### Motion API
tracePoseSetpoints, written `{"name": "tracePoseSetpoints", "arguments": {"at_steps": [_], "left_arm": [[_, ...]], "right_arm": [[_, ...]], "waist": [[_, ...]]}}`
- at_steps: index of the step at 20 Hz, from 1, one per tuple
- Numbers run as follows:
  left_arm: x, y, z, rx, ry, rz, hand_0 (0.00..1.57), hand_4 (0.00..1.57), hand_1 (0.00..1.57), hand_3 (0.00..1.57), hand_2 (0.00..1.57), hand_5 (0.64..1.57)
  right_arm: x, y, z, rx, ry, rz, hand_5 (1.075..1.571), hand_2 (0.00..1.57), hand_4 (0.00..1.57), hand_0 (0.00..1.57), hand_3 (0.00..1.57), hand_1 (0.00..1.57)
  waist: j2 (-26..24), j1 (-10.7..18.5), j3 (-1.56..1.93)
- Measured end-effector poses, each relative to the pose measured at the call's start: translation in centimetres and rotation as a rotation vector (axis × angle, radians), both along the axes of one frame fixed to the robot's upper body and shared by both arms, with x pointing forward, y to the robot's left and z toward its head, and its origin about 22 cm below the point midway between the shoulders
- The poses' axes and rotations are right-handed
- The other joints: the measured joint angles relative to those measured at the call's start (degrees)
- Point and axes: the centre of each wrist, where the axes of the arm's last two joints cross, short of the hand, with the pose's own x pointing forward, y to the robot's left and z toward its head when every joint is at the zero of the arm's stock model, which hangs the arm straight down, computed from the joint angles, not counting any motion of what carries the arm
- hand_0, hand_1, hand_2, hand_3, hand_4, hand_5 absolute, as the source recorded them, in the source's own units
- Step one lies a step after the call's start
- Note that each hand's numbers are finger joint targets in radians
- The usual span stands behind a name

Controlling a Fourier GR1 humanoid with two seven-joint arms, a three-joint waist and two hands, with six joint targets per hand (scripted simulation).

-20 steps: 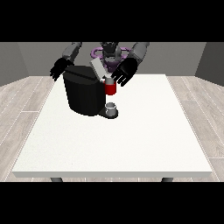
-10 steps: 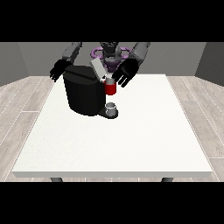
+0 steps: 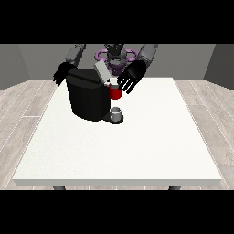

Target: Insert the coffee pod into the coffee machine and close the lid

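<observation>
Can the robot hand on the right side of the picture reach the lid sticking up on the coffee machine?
Probably yes: that robot hand hovers open beside the raised lid, nothing between them.

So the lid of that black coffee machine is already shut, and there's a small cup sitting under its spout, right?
Not quite. In the front view the coffee machine has its lid still raised, tilted up above the red part, with the hand at the view's right open beside it. The small cup does sit under the spout.
</observation>
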Motion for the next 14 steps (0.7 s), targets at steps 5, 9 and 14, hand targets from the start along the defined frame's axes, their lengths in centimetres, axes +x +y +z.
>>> {"name": "tracePoseSetpoints", "arguments": {"at_steps": [5,9,14], "left_arm": [[0.0,0.0,0.7,0.039,0.006,0.002,0.00,0.00,0.00,0.00,0.00,1.571],[0.0,0.0,0.1,0.050,0.029,-0.010,0.00,0.00,0.00,0.00,0.00,1.571],[-0.1,-0.6,-1.3,0.050,0.056,-0.023,0.00,0.00,0.00,0.00,0.00,1.571]], "right_arm": [[0.5,0.2,0.5,0.004,0.000,-0.011,1.571,0.00,0.36,0.00,0.00,0.00],[0.3,-0.4,-0.3,0.009,0.026,-0.031,1.571,0.00,0.39,0.00,0.00,0.00],[-0.3,-1.5,-2.1,0.008,0.045,-0.058,1.571,0.00,0.41,0.00,0.00,0.00]], "waist": [[-0.10,0.28,0.02],[-1.22,1.07,-0.01],[-3.21,2.55,-0.04]]}}
